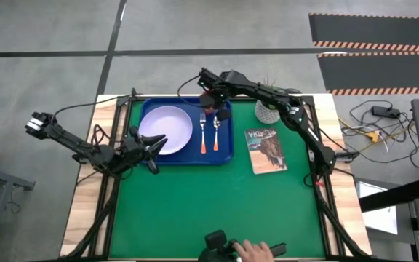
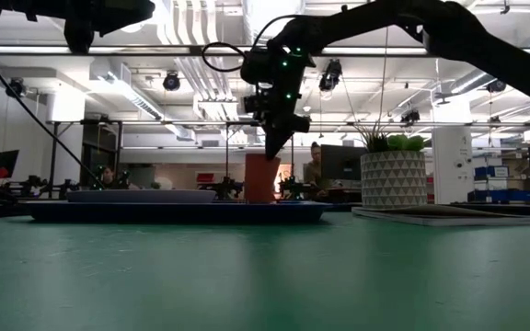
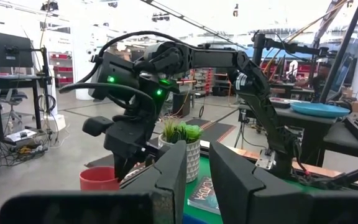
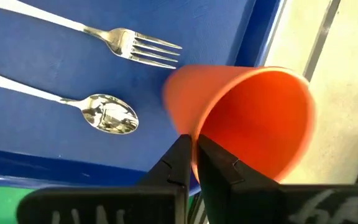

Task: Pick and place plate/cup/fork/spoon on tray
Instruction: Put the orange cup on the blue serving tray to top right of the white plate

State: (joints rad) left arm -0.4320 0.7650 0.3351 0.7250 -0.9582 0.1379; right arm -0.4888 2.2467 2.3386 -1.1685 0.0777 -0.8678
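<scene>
The placing of the cup (image 1: 211,104) is judged to be the step in hand. The cup is seen near the upper right corner of the tray (image 1: 224,156), which lies in the upper middle of the high view. The right gripper (image 4: 191,144) is closed down to a narrow gap on the cup's rim, one finger inside and one outside, as shown in the right wrist view. In the low view the cup's base appears level with the tray's surface, though contact cannot be confirmed.

The plate (image 1: 167,130) is already laid in the left half of the tray, with the fork (image 1: 203,132) and spoon (image 1: 215,131) side by side to its right. The left gripper (image 1: 151,148) is held at the tray's lower left edge, its fingers nearly closed and empty.

Next, a release of the rim and a straight lift clear are probably called for, so that the cup is not tipped.
</scene>
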